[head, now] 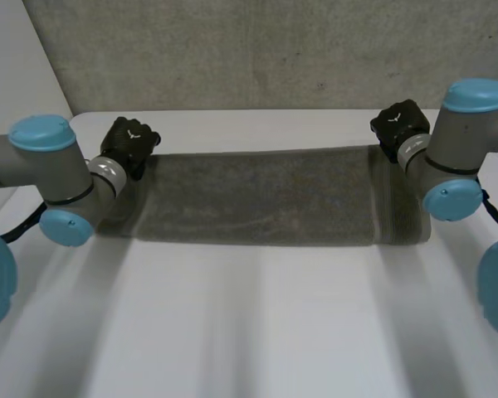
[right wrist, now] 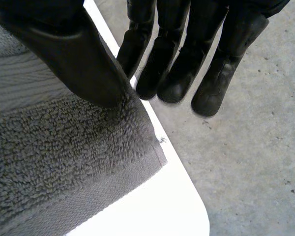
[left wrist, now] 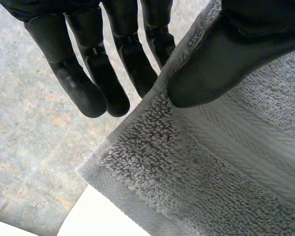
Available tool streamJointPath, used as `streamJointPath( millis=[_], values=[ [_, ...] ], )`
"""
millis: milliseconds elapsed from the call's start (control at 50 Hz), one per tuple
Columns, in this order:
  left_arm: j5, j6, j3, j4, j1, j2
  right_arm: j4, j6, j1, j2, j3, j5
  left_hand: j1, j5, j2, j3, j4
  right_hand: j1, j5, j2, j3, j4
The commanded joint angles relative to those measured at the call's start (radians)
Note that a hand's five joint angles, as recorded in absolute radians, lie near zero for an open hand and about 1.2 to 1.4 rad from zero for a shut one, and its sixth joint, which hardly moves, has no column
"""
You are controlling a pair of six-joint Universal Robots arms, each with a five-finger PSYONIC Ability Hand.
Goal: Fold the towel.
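The towel [head: 257, 199] is rough, loopy grey terry cloth with a smoother flat-woven band [head: 394, 199] near its 3 o'clock end, the table [head: 257, 332] smooth matt white, and the left hand [left wrist: 78, 83] and right hand [right wrist: 221, 73] smooth, faintly glossy black plastic.

White table [head: 249, 332] fills lower frame; rounded far corner at upper left; pale bands of light across top. Grey speckled concrete-like surface [head: 232, 50] spans upper frame. Plain white panel [head: 12, 58] at upper left.
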Motion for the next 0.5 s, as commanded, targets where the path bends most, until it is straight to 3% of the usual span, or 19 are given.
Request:
streamJointPath(
  millis=[20, 40, 140, 240, 340, 380, 400, 440, 500],
  values=[
    [-0.041, 0.022, 0.067, -0.007, -0.011, -0.058, -0.001, 0.001, 0.010, 0.112, -0.145, 0.005, -0.848, -1.084, -0.949, -0.982, -0.947, -0.760, -0.858, -0.884, -0.883, -0.882],
    [-0.057, 0.022, 0.069, -0.004, -0.017, -0.055, 0.001, 0.004, 0.013, 0.115, -0.157, 0.014, -1.240, -1.476, -1.341, -1.374, -1.340, -1.032, -1.130, -1.155, -1.155, -1.154],
    [-0.108, 0.013, 0.063, -0.004, -0.041, -0.016, 0.008, 0.032, 0.019, 0.099, -0.151, 0.063, -1.235, -1.471, -1.336, -1.369, -1.335, -1.032, -1.130, -1.155, -1.155, -1.154],
    [-0.134, -0.018, 0.001, -0.011, -0.049, 0.092, 0.024, 0.122, 0.041, -0.023, -0.077, 0.071, -1.235, -1.471, -1.336, -1.369, -1.335, -1.032, -1.130, -1.155, -1.155, -1.154],
    [-0.131, -0.096, -0.154, -0.008, -0.041, 0.258, 0.008, 0.145, 0.025, -0.224, 0.199, 0.031, -1.232, -1.468, -1.333, -1.366, -1.332, -1.032, -1.130, -1.155, -1.155, -1.154],
    [-0.125, -0.153, -0.284, -0.007, -0.031, 0.361, -0.034, 0.147, 0.025, -0.364, 0.405, -0.007, -1.232, -1.468, -1.333, -1.366, -1.332, -1.032, -1.130, -1.155, -1.155, -1.154],
    [-0.125, -0.153, -0.284, -0.007, -0.031, 0.362, -0.035, 0.147, 0.025, -0.365, 0.406, -0.008, -1.232, -1.468, -1.333, -1.366, -1.332, -1.032, -1.130, -1.155, -1.155, -1.154],
    [-0.122, -0.200, -0.415, 0.009, -0.023, 0.451, -0.087, 0.151, 0.024, -0.484, 0.617, -0.024, -1.232, -1.468, -1.333, -1.366, -1.332, -1.032, -1.130, -1.155, -1.155, -1.154],
    [-0.111, -0.220, -0.538, 0.022, -0.023, 0.507, -0.116, 0.150, 0.010, -0.550, 0.776, -0.026, -1.232, -1.468, -1.333, -1.366, -1.332, -1.032, -1.130, -1.155, -1.155, -1.154]
  ],
)
